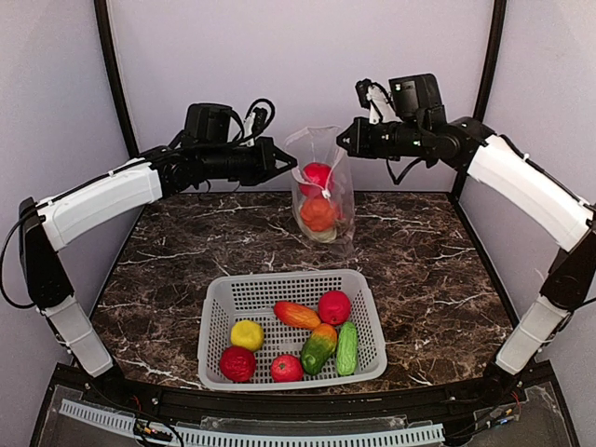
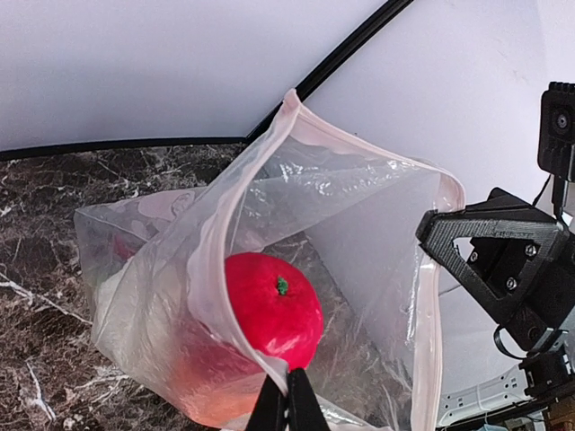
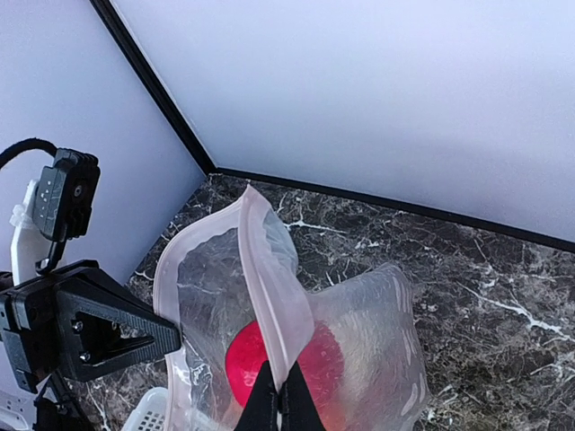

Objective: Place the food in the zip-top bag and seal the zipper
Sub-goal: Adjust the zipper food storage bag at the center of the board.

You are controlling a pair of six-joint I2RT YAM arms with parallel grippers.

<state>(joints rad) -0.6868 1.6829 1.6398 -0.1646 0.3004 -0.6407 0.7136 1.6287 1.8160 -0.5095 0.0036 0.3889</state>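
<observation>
The clear zip-top bag (image 1: 328, 191) hangs upright at the back middle of the table with its mouth spread open between my two grippers. A red fruit (image 1: 317, 175) and an orange one (image 1: 318, 214) lie inside it. My left gripper (image 1: 291, 168) is shut on the bag's left rim. My right gripper (image 1: 343, 142) is shut on the right rim. In the left wrist view the jaws (image 2: 288, 397) pinch the whitish zipper (image 2: 208, 269) just below the red fruit (image 2: 269, 310). In the right wrist view the jaws (image 3: 286, 402) pinch the zipper (image 3: 271, 269) over the red fruit (image 3: 241, 364).
A white slotted basket (image 1: 251, 292) sits near the front middle. It holds several pieces of food, among them a yellow fruit (image 1: 247, 334), a green cucumber (image 1: 346, 347) and a red ball-shaped fruit (image 1: 334, 306). White walls close in the back and both sides.
</observation>
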